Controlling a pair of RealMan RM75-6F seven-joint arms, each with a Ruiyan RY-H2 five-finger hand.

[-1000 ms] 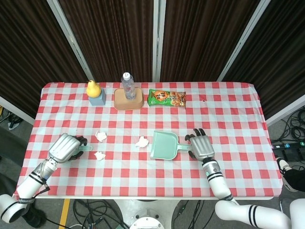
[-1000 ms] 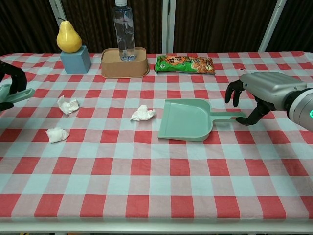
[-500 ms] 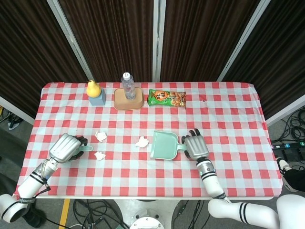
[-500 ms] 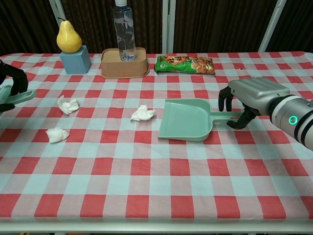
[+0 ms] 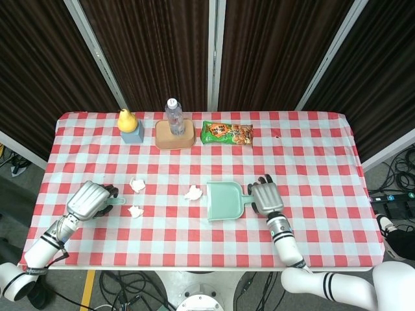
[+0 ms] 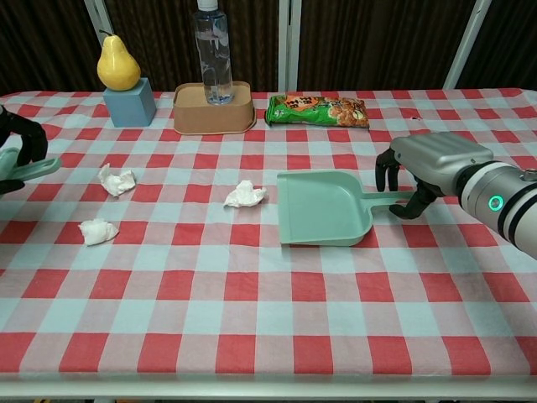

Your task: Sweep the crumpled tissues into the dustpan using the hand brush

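Red-and-white checked cloth covers the table (image 5: 311, 149), with dark curtains behind. The right hand (image 6: 430, 159) is closed around the handle of the green dustpan (image 6: 323, 208), whose pan lies flat on the cloth to that hand's left. The left hand (image 5: 87, 200) is clamped on the handle of the hand brush (image 6: 23, 169), seen only partly at the frame edge. Three crumpled tissues (image 6: 245, 195) lie between the two hands: one just beyond the dustpan's mouth, two (image 6: 116, 180) (image 6: 98, 231) nearer the left hand. A pear (image 6: 117, 64), bottle (image 6: 213, 50) and snack packet (image 6: 317, 111) are set at the far edge.
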